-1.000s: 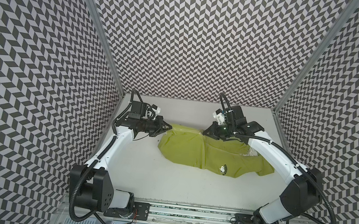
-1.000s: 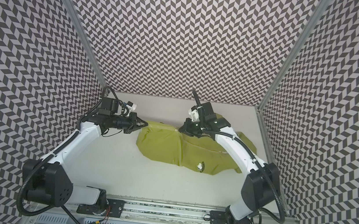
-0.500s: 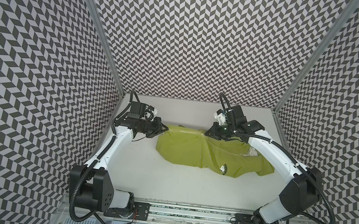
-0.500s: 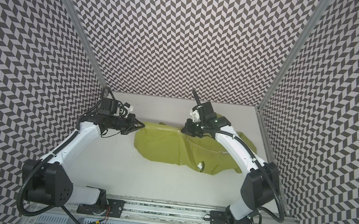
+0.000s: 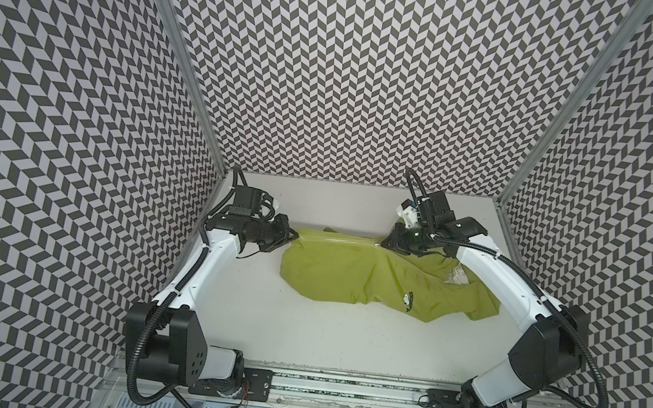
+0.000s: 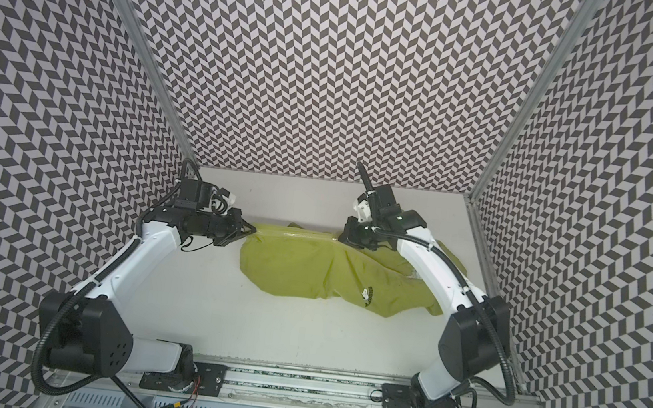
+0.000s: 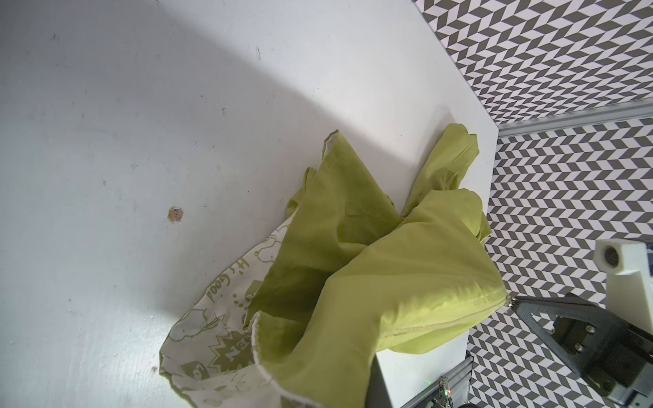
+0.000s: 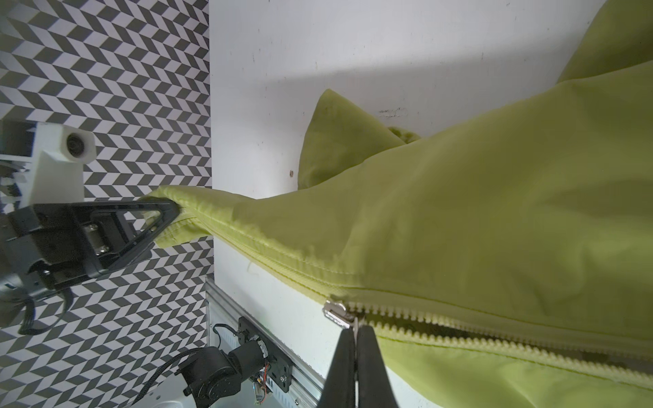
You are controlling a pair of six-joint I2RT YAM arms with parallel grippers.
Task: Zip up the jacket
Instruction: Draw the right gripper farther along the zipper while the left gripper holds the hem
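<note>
Right wrist view: zip job only part done. The right gripper (image 8: 355, 328) has its fingers (image 8: 344, 364) pressed together on the pull tab (image 8: 356, 323) of the slider (image 8: 336, 311). Teeth btwn slider and left gripper (image 8: 173, 210) look meshed, while the zipper (image 8: 459, 326) on the slider's other side gapes open, so a good stretch seems left to close. The left gripper's fingers pinch the hem corner of the jacket (image 5: 351, 266), w/ the front edge pulled taut btwn the two. Both top views put the jacket mid-frame, right of centre, draped on the white table (image 5: 301, 336), emblem (image 5: 407, 303) facing up and patterned lining (image 5: 455, 275) peeking out beside the right arm. How far the open run goes can't be told, as that arm covers it. Containers: none in shot.
</note>
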